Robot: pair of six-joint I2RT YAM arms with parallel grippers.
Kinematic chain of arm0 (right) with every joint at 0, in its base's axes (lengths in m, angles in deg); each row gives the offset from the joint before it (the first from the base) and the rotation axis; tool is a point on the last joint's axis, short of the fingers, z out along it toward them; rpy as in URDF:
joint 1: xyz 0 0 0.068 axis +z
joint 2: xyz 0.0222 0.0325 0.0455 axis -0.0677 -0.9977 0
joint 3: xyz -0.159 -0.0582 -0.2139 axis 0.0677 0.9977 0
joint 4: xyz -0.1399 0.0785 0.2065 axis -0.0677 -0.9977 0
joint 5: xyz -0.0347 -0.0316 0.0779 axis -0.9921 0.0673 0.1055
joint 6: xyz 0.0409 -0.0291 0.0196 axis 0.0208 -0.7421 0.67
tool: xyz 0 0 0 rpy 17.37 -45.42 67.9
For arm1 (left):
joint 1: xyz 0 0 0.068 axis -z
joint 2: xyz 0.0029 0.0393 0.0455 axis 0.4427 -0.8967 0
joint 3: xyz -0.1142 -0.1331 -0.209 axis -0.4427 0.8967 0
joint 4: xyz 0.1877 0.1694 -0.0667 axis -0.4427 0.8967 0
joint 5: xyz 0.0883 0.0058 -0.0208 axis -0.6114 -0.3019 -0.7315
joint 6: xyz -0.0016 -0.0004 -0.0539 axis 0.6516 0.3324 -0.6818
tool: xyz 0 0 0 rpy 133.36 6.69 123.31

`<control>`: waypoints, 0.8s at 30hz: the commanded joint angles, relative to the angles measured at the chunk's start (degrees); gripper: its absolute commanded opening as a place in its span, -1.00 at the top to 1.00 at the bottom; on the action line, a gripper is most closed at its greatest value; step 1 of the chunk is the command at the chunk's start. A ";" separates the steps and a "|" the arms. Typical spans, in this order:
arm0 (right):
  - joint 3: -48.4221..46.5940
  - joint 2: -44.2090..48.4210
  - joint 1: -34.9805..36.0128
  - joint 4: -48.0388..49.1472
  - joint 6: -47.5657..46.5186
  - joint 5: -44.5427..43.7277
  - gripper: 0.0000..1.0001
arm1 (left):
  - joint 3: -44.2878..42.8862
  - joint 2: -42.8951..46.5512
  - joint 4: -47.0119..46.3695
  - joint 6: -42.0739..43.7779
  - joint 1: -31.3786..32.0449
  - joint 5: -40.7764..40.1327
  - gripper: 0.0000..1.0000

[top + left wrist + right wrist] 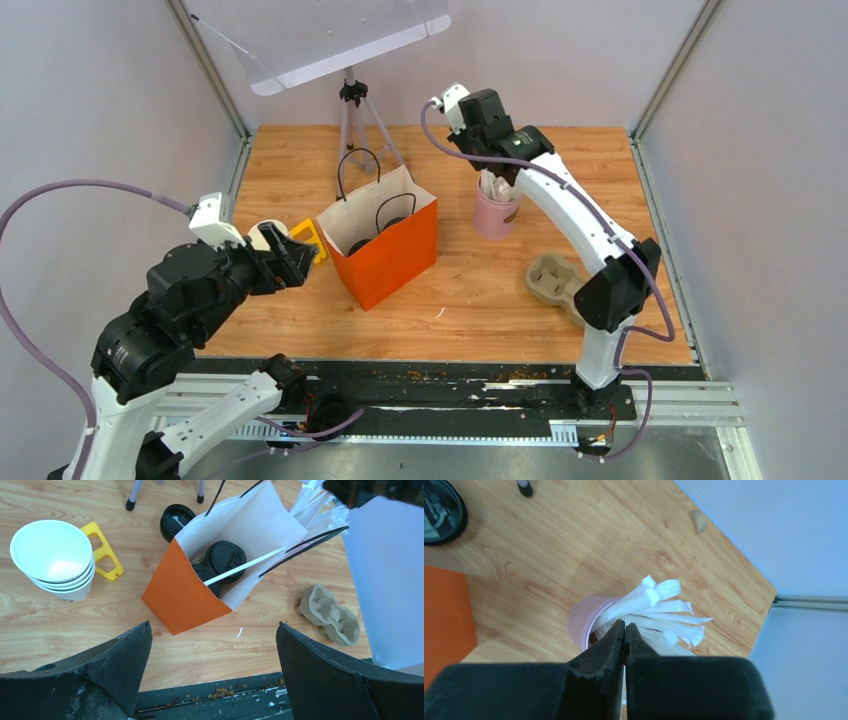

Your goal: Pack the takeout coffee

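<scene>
Two takeout coffee cups with black lids stand inside the open orange paper bag, and a white straw leans across them. My left gripper hangs open and empty above the table's near edge, left of the bag. My right gripper is shut right over the pink cup of white wrapped straws. A thin white sliver shows between its fingers, but it is not pinched on a straw.
A stack of empty white cups and a yellow plastic piece sit left of the bag. A loose black lid lies behind it. The brown pulp cup tray rests at right. Tripod legs stand at the back.
</scene>
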 commanded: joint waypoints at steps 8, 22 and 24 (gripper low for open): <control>-13.79 11.58 0.30 -7.91 8.76 3.50 0.89 | 2.94 -1.80 -6.07 2.05 -0.01 1.80 -1.00; 3.78 32.62 0.31 15.62 28.41 9.59 0.87 | 3.13 -2.09 -7.52 2.82 0.00 2.68 -1.00; 6.69 34.24 0.32 18.99 31.59 10.82 0.87 | 3.30 -1.99 -7.39 2.88 -0.01 2.93 -1.00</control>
